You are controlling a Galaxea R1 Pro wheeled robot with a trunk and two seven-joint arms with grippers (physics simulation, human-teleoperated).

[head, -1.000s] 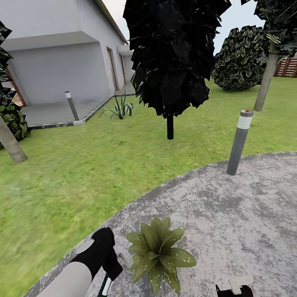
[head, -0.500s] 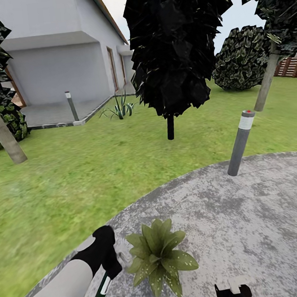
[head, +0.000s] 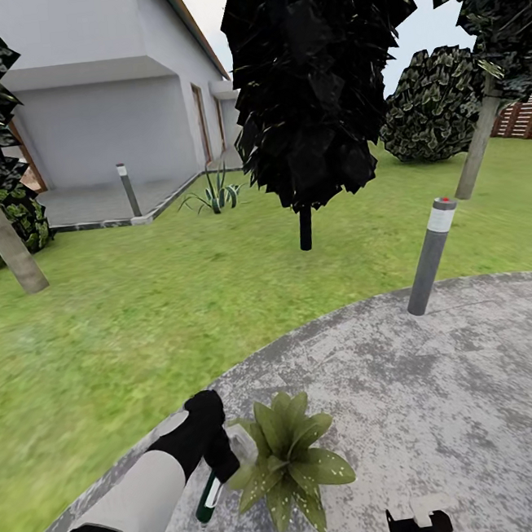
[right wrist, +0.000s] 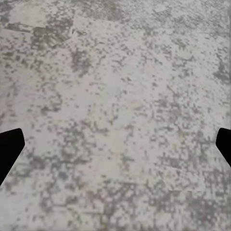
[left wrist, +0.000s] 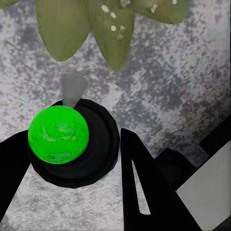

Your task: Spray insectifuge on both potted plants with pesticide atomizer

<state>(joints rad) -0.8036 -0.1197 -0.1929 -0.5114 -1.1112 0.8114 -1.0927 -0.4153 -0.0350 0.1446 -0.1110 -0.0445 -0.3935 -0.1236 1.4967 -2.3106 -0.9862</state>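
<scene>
- Pesticide atomizer (head: 210, 498) picked up: left gripper (head: 214, 461) pinches it, black fingers (left wrist: 144, 192) either side of its green-topped cap
- Bottle hangs just beside the potted plant (head: 287, 454) on the grey patio (head: 443, 395)
- Right gripper (right wrist: 115, 144) spread wide over bare paving, holding nothing
- Pale spray visible; judged: this plant's coverage pending, second plant left to do

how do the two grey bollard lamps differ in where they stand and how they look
The near bollard lamp stands at the edge of the paved patio and leans; the far bollard lamp stands by the house, nearly upright, and looks smaller. Both are grey posts with a pale band near the top.
</scene>
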